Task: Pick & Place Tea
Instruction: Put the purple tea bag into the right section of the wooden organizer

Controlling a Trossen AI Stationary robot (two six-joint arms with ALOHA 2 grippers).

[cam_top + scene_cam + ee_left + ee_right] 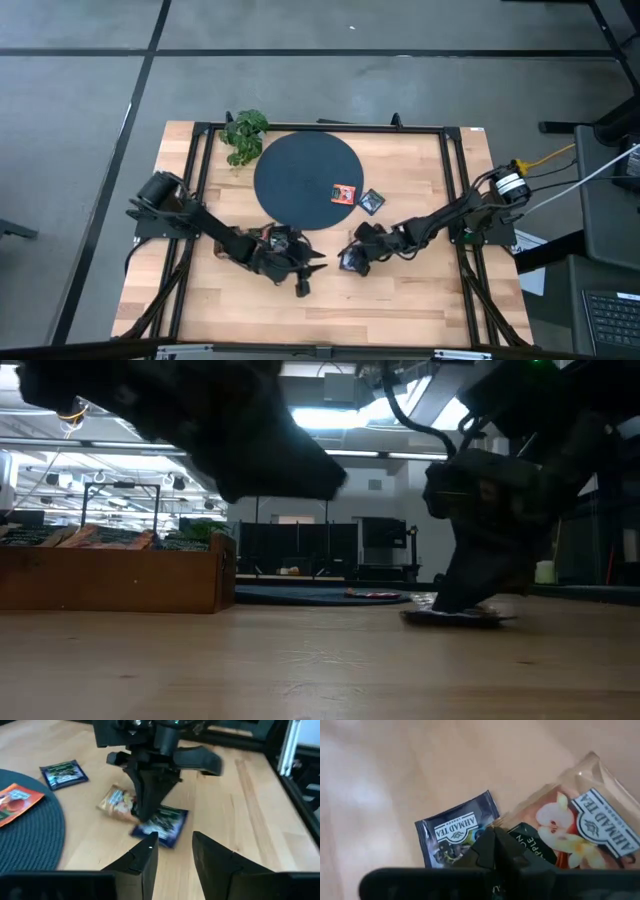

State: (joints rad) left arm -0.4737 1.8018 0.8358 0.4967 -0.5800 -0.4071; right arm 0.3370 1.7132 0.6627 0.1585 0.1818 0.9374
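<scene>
The left end effector (pixel 172 850) hovers spread above the desk (pixel 420 290). Just beyond, the right end effector (pixel 352 259) presses closed fingertips on a dark tea sachet (pixel 162 824) beside a tan one (pixel 116 802). Farther off, an orange-red sachet (pixel 345 193) lies on the dark disc (pixel 300 175).

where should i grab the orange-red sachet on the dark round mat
The orange-red square tea sachet lies flat on the dark round woven mat near its rim, so probably pinch its rim-side edge, coming down from above; only thin edges offer purchase.
</scene>
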